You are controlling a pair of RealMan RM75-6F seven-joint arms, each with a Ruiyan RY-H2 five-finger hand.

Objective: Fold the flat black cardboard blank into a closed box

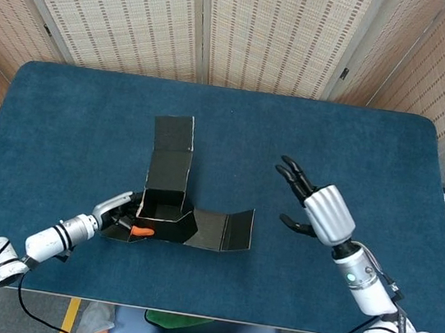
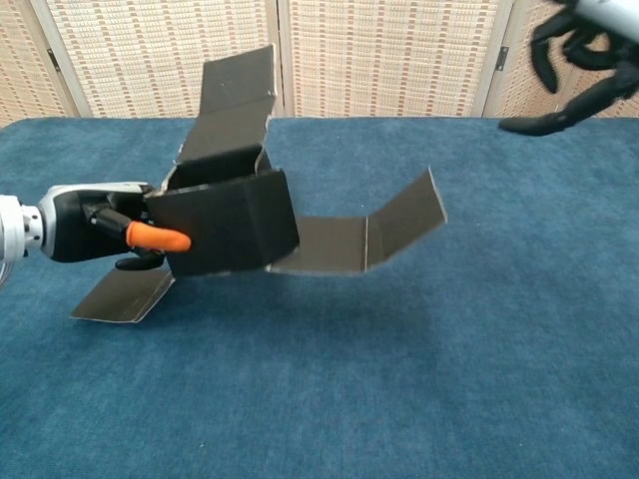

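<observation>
So, nearest the robot, the left hand (image 2: 85,222) grips the half-folded black cardboard box (image 2: 228,222) at its left wall, the orange-tipped thumb (image 2: 158,238) pressed on the front panel. In the chest view the box looks lifted off the blue table (image 2: 329,399), tilted. One side flap (image 2: 122,295) hangs down to the left, below the hand. The long right flap (image 2: 364,232) sticks out sideways, and its end panel bends upward. The tall lid panel (image 2: 232,104) rises from the back wall and leans away from the robot.

From the head view, the box (image 1: 168,209) sits left of the table centre, near the front edge, with the lid panel (image 1: 170,157) running toward the far side. The left hand (image 1: 117,211) is at the box's left.

The right hand (image 1: 316,206) is well apart from the box, over the table's right half, fingers (image 1: 292,172) spread and holding nothing. The chest view catches only its dark fingertips (image 2: 559,60) at the top right corner.

Behind the table stand woven folding screens (image 1: 250,25).
</observation>
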